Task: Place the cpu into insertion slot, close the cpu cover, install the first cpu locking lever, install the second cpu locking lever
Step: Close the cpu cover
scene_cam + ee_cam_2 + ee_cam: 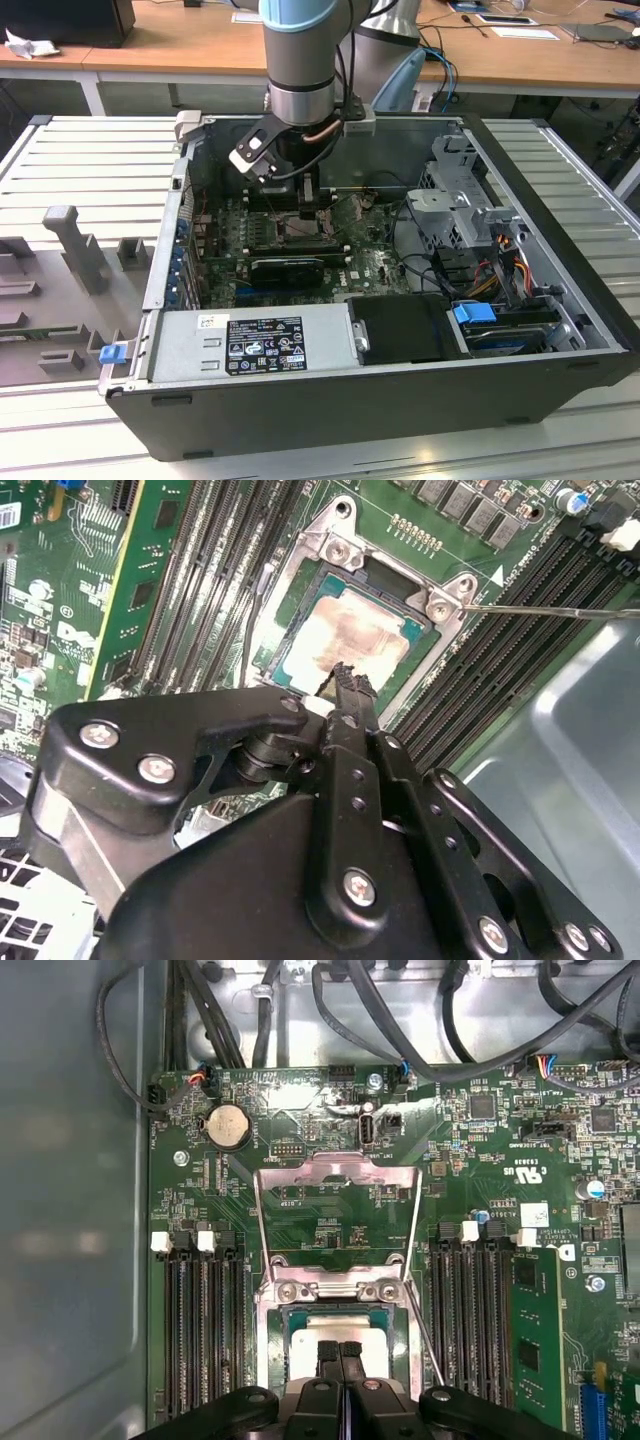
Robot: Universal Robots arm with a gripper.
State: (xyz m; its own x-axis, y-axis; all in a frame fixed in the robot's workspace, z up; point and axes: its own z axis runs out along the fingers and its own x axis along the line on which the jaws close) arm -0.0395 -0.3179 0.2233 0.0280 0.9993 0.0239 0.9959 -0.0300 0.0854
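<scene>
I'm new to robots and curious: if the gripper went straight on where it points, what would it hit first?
Probably the cpu, seated in the insertion slot directly beneath the shut gripper; whether they already touch can't be judged.

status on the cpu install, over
Gripper shut, tips down over the cpu. Chip seated in the insertion slot; cpu cover open, swung back. Thin lever rod free beside it.

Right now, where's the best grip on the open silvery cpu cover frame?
Grip the thin silvery cpu cover frame by its free cross bar, opposite the hinge. It's swung open off the pale square cpu, so approach from above, probably.
</scene>
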